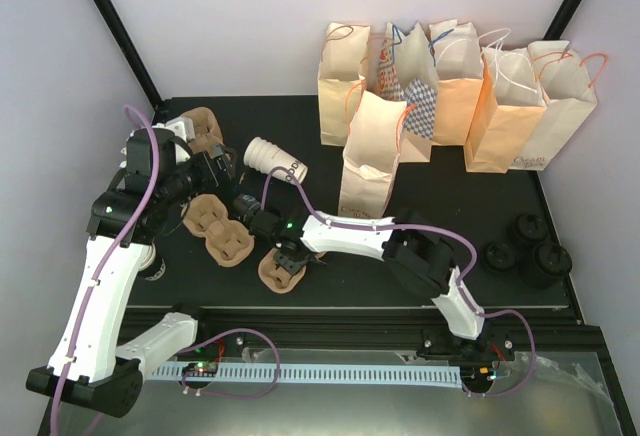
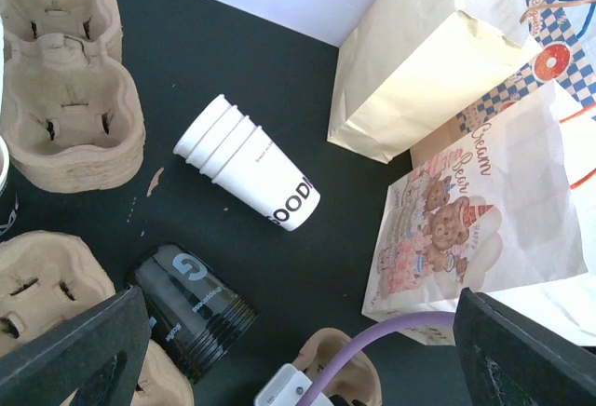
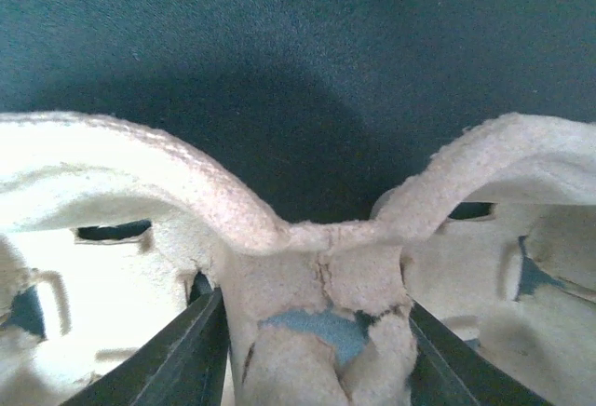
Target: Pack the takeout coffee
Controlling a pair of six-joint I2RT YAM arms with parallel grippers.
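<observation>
Coffee [image 1: 151, 263] is at the near left of the table [image 1: 500, 196]; we only make it out in part, tucked just beside the left arm [image 1: 95, 286] and well apart from the bags [image 1: 450, 96] lined along the far right. Over to the right gripper [image 3: 312, 305]; its fingers [image 3: 186, 359] are down either side of the middle post of a carrier [image 3: 121, 169], pressed against the pulp with no gap we can see, so we call that a grip on the carrier; that carrier lies near the middle of the table's near side, with more carriers [image 1: 222, 228] just to its left. Now the left gripper [image 2: 298, 302]; it hangs above the table, jaws spread wide, nothing between them. Below it we see white cups [image 2: 247, 166] nested and lying on their side, dark lettering by the base; a black cup [image 2: 198, 318] lies on its side nearer to us, apart from them; a carrier stack [image 2: 65, 71] sits at the far left; round black things [image 1: 525, 248] cluster at the right.
</observation>
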